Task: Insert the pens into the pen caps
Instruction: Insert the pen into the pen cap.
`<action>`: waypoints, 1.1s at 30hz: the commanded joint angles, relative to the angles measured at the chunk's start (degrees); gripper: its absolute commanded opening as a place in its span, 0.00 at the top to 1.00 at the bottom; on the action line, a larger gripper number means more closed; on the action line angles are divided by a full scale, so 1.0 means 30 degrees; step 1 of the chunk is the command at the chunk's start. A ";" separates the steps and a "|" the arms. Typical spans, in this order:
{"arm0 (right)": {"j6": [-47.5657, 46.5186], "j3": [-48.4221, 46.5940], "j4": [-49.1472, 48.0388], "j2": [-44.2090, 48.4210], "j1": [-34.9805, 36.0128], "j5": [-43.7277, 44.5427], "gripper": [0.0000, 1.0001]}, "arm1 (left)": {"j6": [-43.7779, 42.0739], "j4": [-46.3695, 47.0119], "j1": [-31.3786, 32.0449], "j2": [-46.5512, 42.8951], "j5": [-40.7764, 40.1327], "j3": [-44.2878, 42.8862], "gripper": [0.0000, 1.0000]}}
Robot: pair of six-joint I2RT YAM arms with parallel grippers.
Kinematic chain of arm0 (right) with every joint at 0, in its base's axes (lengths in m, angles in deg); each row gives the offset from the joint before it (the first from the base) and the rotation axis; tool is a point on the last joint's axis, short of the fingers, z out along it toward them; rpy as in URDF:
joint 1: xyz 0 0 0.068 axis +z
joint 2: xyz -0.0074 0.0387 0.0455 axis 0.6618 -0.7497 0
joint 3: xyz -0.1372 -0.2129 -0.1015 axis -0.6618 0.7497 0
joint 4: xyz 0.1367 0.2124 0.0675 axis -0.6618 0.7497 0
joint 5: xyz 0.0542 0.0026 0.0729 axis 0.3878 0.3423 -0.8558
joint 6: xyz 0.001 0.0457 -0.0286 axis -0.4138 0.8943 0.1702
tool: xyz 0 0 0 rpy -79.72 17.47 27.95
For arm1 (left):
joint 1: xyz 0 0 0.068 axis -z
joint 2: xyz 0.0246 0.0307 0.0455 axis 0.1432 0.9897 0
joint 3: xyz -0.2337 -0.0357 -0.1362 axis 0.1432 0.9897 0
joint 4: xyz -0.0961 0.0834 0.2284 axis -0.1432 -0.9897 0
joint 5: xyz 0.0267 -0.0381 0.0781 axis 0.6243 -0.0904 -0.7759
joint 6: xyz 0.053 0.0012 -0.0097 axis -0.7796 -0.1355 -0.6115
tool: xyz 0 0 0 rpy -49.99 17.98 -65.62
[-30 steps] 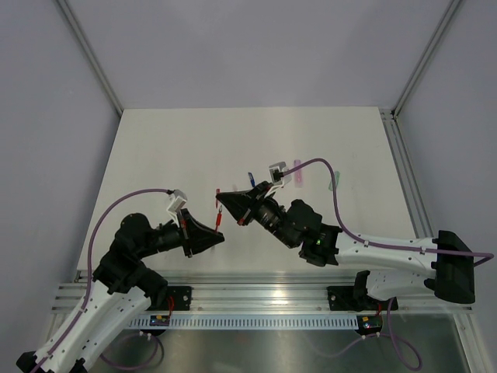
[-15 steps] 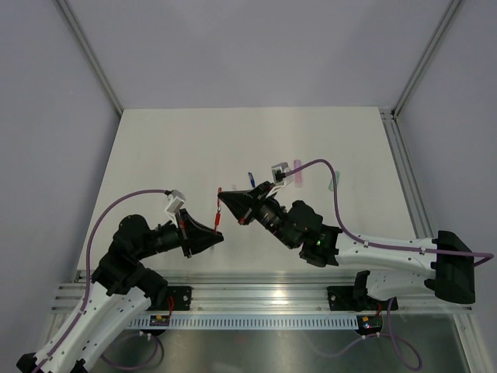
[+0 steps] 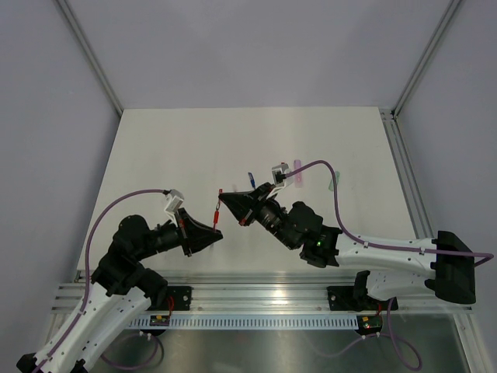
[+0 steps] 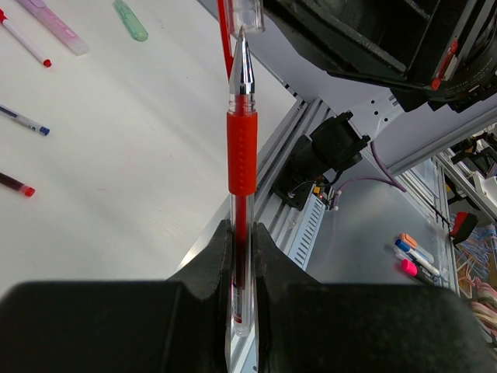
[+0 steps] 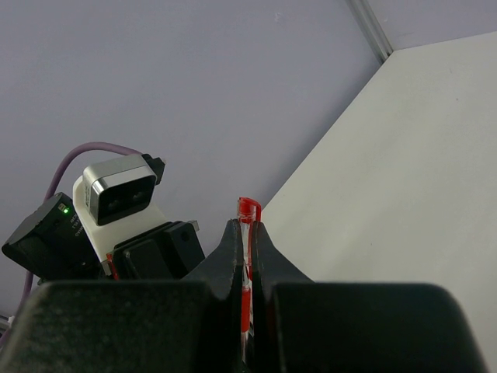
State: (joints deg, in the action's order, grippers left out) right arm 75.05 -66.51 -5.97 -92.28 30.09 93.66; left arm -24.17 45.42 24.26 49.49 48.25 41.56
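My left gripper (image 4: 245, 231) is shut on the lower barrel of a red pen (image 4: 241, 148) with a clear barrel and red grip. The pen points up and away. Its metal tip sits right at the mouth of a clear red-clipped cap (image 4: 248, 11). My right gripper (image 5: 245, 227) is shut on that cap (image 5: 248, 208), whose red top sticks out past the fingertips. In the top view the left gripper (image 3: 214, 231), pen (image 3: 217, 214), cap (image 3: 220, 192) and right gripper (image 3: 225, 200) meet above the table's near middle.
Loose pens lie on the white table (image 3: 171, 155): a blue one (image 3: 251, 179), a pink one (image 3: 297, 172) and a green one (image 3: 335, 182). The left wrist view also shows a thin blue-tipped pen (image 4: 25, 120) and a red-ended one (image 4: 15, 184). The aluminium rail (image 3: 264, 299) runs along the near edge.
The left gripper has barely moved the red pen. The right gripper with the cap has shifted slightly. The pen tip now meets the cap mouth.
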 commanded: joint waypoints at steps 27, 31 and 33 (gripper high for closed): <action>-0.0378 -0.0245 -0.0755 -0.0390 0.0532 -0.0769 1.00 | 0.1546 0.2967 -0.0224 -0.0169 -0.1026 0.0495 1.00; -0.0466 -0.0275 -0.0549 -0.0361 0.0591 -0.0740 1.00 | 0.1575 0.3350 -0.0196 0.0211 -0.0941 0.0144 1.00; -0.0524 -0.0245 -0.0520 -0.0273 0.0591 -0.0711 1.00 | 0.1488 0.3409 -0.0195 0.0503 -0.0852 0.0027 1.00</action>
State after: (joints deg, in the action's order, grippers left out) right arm 74.79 -66.51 -6.78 -93.42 30.96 92.33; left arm -20.26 50.80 23.99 49.65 47.15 42.81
